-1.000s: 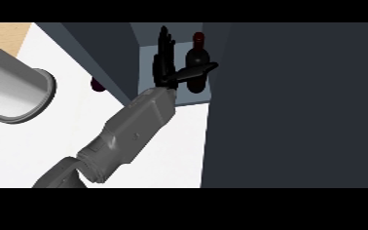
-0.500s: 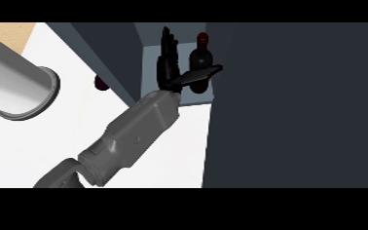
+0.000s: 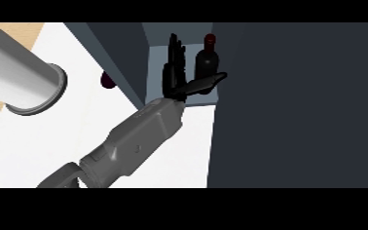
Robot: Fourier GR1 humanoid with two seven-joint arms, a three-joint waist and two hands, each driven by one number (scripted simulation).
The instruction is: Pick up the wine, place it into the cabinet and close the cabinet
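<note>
Dark red wine bottle (image 3: 207, 64) upright inside grey cabinet (image 3: 159, 39), black left hand (image 3: 177, 75) just beside, fingers straight, thumb spread, holding nothing.

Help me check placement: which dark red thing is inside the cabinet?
The wine bottle, upright inside by the left hand; the other dark red thing lies outside, mostly hidden.

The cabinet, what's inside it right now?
Inside the cabinet stands a dark wine bottle, upright. One robot hand is in the opening beside it, fingers straight, thumb stretched across the bottle's lower part and hiding it. The big dark panel at right is the open door.
</note>
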